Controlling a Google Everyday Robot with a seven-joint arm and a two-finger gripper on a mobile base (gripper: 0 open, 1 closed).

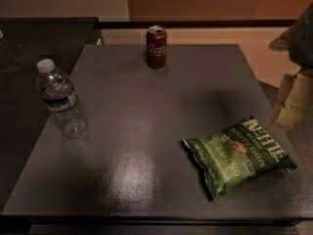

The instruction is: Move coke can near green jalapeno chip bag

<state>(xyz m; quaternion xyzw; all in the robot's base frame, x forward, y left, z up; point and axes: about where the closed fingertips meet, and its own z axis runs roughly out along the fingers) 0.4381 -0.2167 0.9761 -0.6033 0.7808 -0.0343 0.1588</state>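
The coke can (156,46), dark red with white script and a silver top, stands upright near the far edge of the dark grey table (146,111). The green jalapeno chip bag (239,155) lies flat at the table's front right, well away from the can. My gripper (293,101) shows as pale beige parts at the right edge of the view, beyond the table's right side, with a dark arm part (304,33) above it. It is far from the can and holds nothing that I can see.
A clear plastic water bottle (61,99) with a white cap stands upright at the table's left side. A dark counter (44,38) lies behind on the left. A tan wall and floor lie beyond the far edge.
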